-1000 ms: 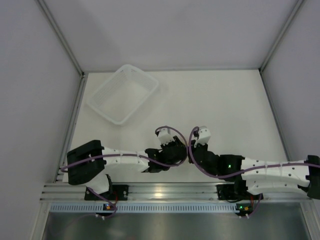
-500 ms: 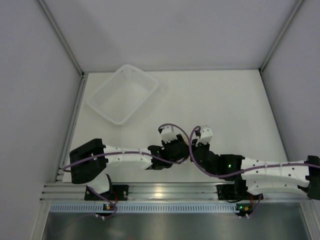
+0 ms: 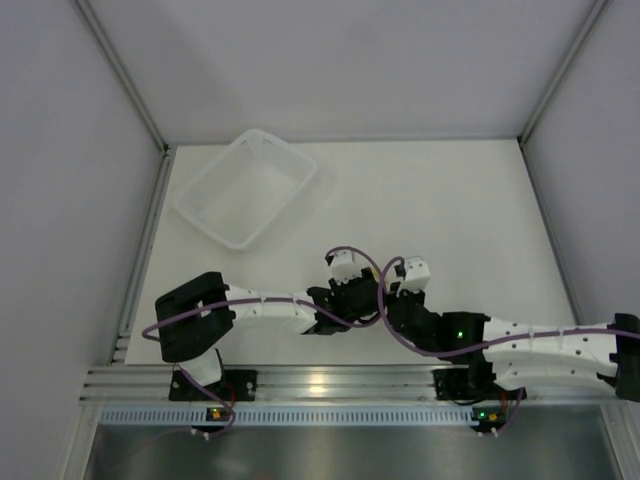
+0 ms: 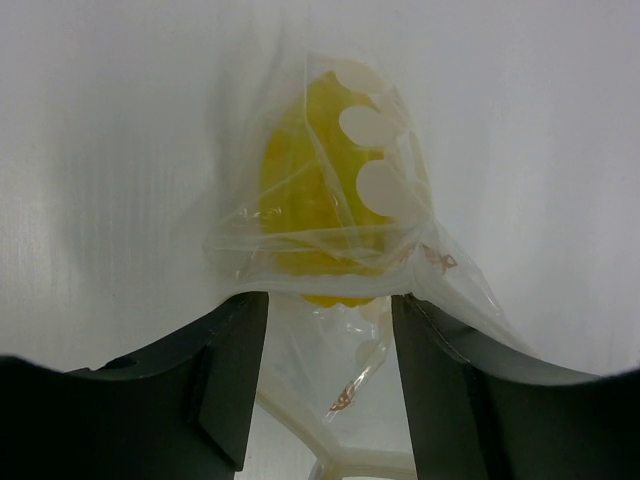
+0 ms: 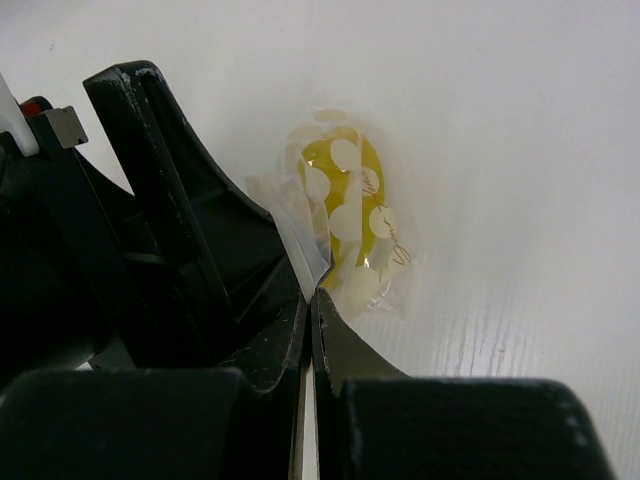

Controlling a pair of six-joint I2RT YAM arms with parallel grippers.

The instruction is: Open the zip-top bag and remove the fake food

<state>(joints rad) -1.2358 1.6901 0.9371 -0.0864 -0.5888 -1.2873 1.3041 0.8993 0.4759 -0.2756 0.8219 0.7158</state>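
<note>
The zip-top bag (image 4: 440,270) is a small clear pouch with white dots, lying on the white table. The yellow fake food (image 4: 290,200) is inside it. My left gripper (image 4: 330,300) is open, its fingers apart on either side of the bag's near end, with loose film and the zip rim in the gap. My right gripper (image 5: 310,295) is shut on a thin edge of the bag (image 5: 385,285), right beside the left gripper's black finger (image 5: 190,220). The food (image 5: 325,165) shows through the film just beyond. In the top view both grippers (image 3: 352,285) (image 3: 405,280) meet and hide the bag.
A translucent white basket tray (image 3: 290,155) stands at the back left of the table. Metal frame posts and grey walls close in the left, right and back sides. The rail with the arm bases runs along the near edge.
The left wrist has moved right, closing up beside the right wrist. The right wrist shifted slightly right too.
</note>
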